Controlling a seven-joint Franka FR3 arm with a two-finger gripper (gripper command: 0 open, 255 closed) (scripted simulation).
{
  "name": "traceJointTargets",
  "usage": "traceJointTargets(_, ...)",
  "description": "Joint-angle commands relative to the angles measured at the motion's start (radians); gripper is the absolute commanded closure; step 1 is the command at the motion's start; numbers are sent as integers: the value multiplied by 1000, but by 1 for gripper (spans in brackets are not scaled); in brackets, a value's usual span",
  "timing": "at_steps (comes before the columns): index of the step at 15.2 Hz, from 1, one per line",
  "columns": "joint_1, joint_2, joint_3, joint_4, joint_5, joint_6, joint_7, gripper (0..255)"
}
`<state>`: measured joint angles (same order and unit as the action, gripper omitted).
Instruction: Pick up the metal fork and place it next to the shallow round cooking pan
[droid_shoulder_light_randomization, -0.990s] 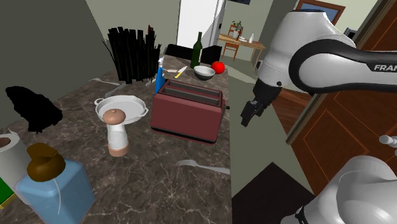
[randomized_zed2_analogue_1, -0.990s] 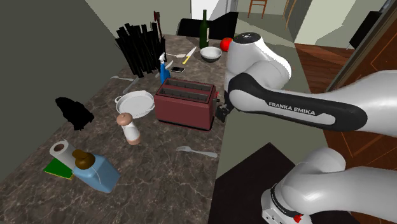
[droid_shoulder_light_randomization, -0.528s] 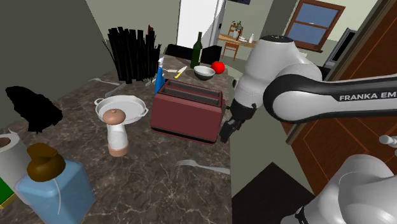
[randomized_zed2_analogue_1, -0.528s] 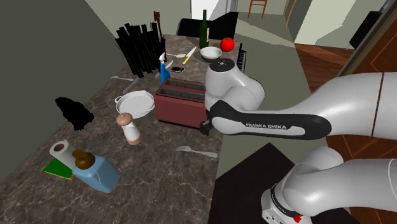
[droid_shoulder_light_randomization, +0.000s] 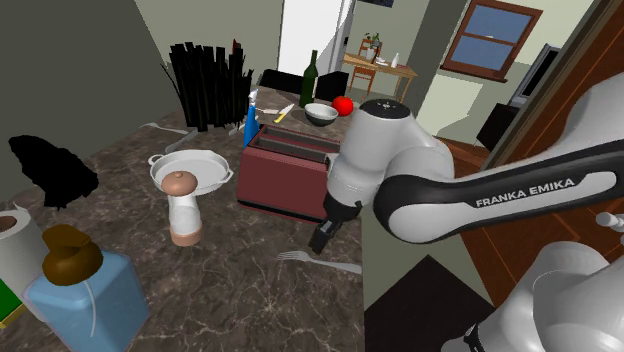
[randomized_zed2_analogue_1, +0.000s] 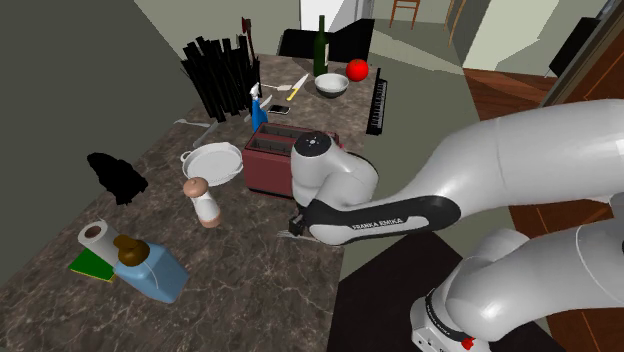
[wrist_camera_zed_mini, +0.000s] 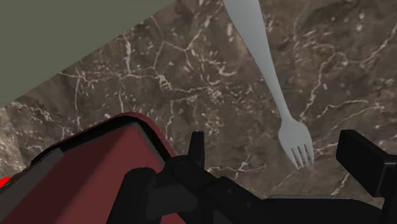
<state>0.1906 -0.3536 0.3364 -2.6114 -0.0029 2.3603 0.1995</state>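
My hand (droid_shoulder_light_randomization: 322, 238) is wide open with nothing in it, hanging just above the fork (droid_shoulder_light_randomization: 318, 262). The fork lies flat near the counter (droid_shoulder_light_randomization: 250, 290) edge, in front of the dark red toaster (droid_shoulder_light_randomization: 295, 175). From the second exterior view my own arm covers the fork, and the wrist view cuts off its handle end. The toaster crowds one finger. There's bare marble toward the white pan (droid_shoulder_light_randomization: 190, 172), with only the grinder (droid_shoulder_light_randomization: 183, 208) standing there.

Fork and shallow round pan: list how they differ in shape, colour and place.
The fork is thin and long; the pan is a wide round dish with two small handles. The fork is pale grey, the pan white. The fork lies near the edge of the marble counter; the pan sits farther in, beside the red toaster. Both rest flat on it.
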Motion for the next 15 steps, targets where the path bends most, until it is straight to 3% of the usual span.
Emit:
traceJointTargets(1,5,74,38,10,-24,70,32,0)
traceJointTargets(10,-25,223,78,4,-123,219,109,0)
traceJointTargets(15,-27,232,78,3,-131,227,115,0)
